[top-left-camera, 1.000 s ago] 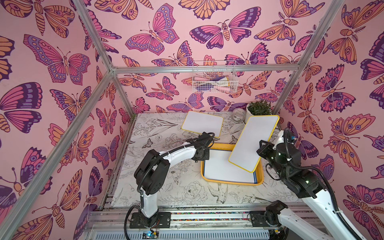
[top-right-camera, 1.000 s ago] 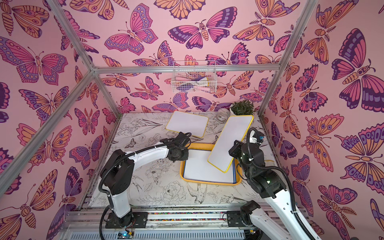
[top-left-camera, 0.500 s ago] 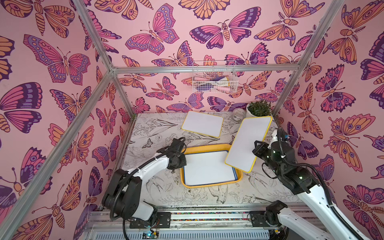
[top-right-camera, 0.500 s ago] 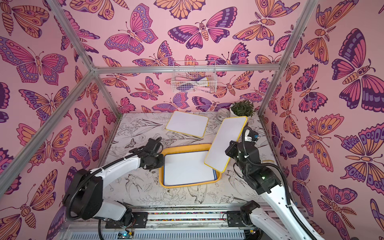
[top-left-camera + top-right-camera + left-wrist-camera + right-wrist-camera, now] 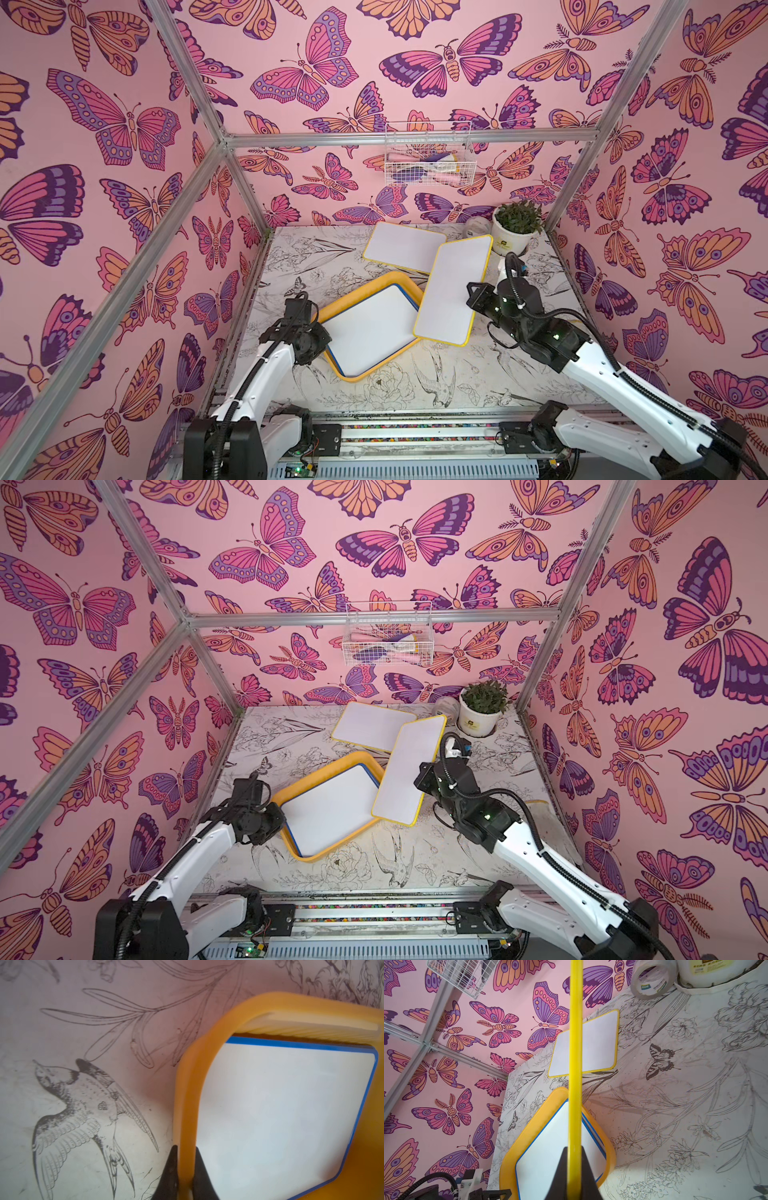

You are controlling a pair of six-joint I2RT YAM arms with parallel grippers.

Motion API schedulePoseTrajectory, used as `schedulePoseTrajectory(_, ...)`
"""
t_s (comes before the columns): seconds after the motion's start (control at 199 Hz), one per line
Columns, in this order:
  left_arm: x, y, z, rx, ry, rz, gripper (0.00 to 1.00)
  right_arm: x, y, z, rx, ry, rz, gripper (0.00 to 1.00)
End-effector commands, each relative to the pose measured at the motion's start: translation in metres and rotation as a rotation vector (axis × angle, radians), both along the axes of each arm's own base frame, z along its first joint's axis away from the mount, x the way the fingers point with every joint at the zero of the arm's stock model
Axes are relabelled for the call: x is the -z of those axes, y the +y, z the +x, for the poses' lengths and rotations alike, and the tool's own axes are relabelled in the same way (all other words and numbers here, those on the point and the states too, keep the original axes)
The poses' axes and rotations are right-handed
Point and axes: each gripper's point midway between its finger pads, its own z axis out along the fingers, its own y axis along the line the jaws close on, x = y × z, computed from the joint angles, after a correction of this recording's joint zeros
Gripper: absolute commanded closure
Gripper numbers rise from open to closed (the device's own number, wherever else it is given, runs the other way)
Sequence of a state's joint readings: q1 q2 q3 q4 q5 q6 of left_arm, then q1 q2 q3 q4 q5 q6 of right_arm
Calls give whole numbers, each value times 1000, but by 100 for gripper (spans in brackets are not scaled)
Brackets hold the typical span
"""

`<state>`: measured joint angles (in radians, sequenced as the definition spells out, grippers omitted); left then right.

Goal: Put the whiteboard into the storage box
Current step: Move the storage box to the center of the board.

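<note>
The storage box (image 5: 358, 294) (image 5: 316, 780) is a shallow yellow-orange tray lying askew on the table, with a blue-framed whiteboard (image 5: 372, 328) (image 5: 291, 1115) flat inside it. My left gripper (image 5: 185, 1149) is shut on the box's left rim. My right gripper (image 5: 574, 1148) (image 5: 471, 291) is shut on the edge of a yellow-framed whiteboard (image 5: 453, 291) (image 5: 409, 771). It holds that board tilted in the air, overlapping the box's right corner. A second yellow-framed whiteboard (image 5: 401, 249) (image 5: 598, 1043) lies flat at the back.
A potted plant (image 5: 515, 226) and a tape roll (image 5: 478, 226) stand in the back right corner. A white wire basket (image 5: 428, 153) hangs on the back wall. Butterfly-papered walls and metal frame bars close in three sides.
My left gripper has dragged the storage box leftward and turned it askew. My right gripper has carried the yellow-framed whiteboard a little to the left.
</note>
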<state>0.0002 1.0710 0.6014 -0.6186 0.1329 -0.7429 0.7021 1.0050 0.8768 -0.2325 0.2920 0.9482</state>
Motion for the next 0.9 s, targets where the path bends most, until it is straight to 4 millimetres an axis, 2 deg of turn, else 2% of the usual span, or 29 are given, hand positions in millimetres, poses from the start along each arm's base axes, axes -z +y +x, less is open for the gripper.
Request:
schedulePoseTrajectory(0.0,-2,6,-6,-133,14,-84,100,-57,19,12,33,-144,169,100)
schedulePoseTrajectory(0.186,4,5,0,-251,8,-208,100,-52,49,22,22,-123,266,100)
schedulePoseTrajectory(0.376,9,2,4,-355,4,-288,100,-48,69,34,29,-100,365,100)
schedulePoseTrajectory(0.712,12,5,-6,-472,-18,-321,100,-33,108,48,-4,-50,470,100)
schedulePoseTrajectory(0.898,10,6,-4,-462,-34,-312,88,-25,130,48,-28,-31,476,100)
